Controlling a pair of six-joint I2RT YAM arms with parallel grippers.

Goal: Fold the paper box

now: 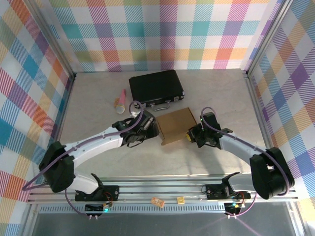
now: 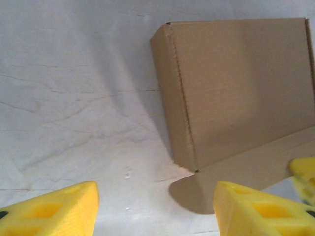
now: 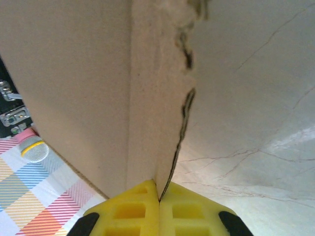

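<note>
The paper box (image 1: 176,125), plain brown cardboard, lies folded into a shallow box in the middle of the table. In the left wrist view the box (image 2: 241,83) shows its top and left wall, with a flap running along its near side. My left gripper (image 1: 153,129) sits at the box's left edge; its yellow fingers (image 2: 74,206) stand wide apart, so the gripper (image 2: 155,191) is open and holds nothing. My right gripper (image 1: 191,133) is at the box's right side. It (image 3: 158,196) is shut on a thin cardboard edge of the box (image 3: 74,73).
A black hard case (image 1: 156,88) with metal latches lies just behind the box. A pink object (image 1: 120,101) rests to the case's left. Checked walls enclose the table on three sides. Bare tabletop (image 2: 74,98) spreads left of the box.
</note>
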